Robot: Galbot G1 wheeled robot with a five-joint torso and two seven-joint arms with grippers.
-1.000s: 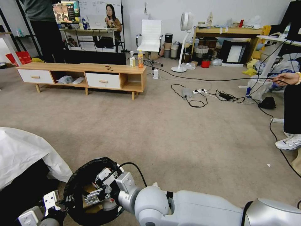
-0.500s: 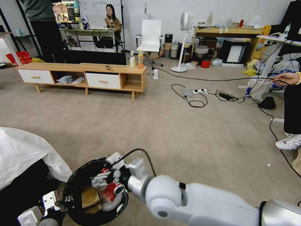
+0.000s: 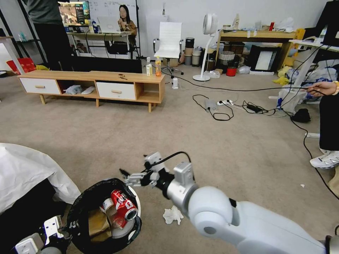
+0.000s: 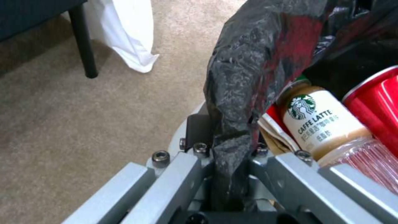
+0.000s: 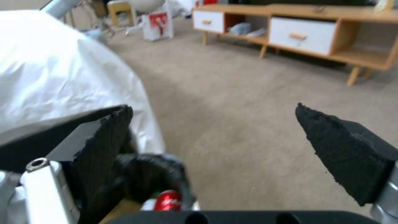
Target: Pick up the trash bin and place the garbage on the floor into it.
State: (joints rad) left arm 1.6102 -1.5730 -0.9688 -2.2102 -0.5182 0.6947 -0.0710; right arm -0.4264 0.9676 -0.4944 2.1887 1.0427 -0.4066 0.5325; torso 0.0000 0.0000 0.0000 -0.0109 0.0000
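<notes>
The floor (image 3: pixel 197 141) runs wide ahead of the fingers. The bin (image 3: pixel 131 192), just below and to the left of the right gripper (image 3: pixel 124 173), holds a can (image 3: pixel 123 204), a bottle (image 4: pixel 321 124) and brown paper (image 3: pixel 97 224). That gripper is spread wide and empty above the rim; the left gripper (image 4: pixel 232 165) is clamped on the bin's bagged edge. A tissue (image 3: pixel 172 215) lies on the carpet behind the right fingers, beside the bin. The risk, I judge: thin bag plastic may slip in the left pinch, tipping the bin.
</notes>
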